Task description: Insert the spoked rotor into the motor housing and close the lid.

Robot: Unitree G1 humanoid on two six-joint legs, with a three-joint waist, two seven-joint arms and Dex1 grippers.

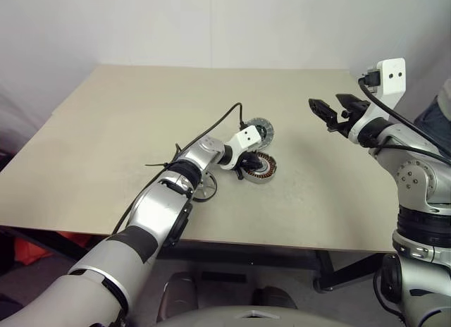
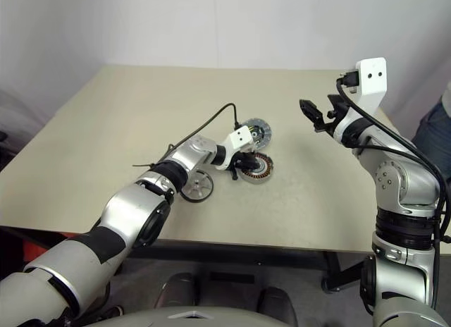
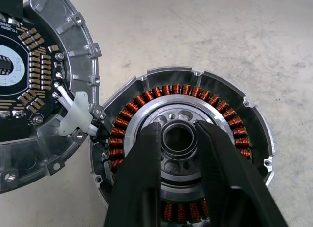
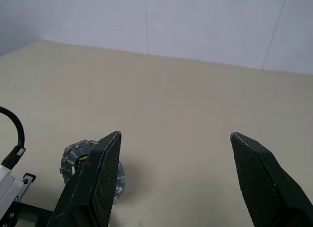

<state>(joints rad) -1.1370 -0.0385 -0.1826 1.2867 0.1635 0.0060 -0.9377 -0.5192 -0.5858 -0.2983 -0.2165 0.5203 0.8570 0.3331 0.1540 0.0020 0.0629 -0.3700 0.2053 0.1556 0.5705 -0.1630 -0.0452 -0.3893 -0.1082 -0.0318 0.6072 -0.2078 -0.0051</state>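
Copper windings ring the bare centre of the motor housing (image 3: pixel 182 148), so the spoked rotor (image 2: pixel 196 185) is not yet in. The rotor lies flat on the table (image 1: pixel 127 130) near the housing, on the robot's left of it, partly under the left forearm. The lid (image 3: pixel 41 85) rests touching the housing's far rim, dark inner face up, so closing is also left. Over the housing's hub hangs the left gripper (image 3: pixel 178 139), fingers slightly apart and holding nothing. Well to the right of the housing, the right gripper (image 4: pixel 173 178) is raised, spread wide and empty.
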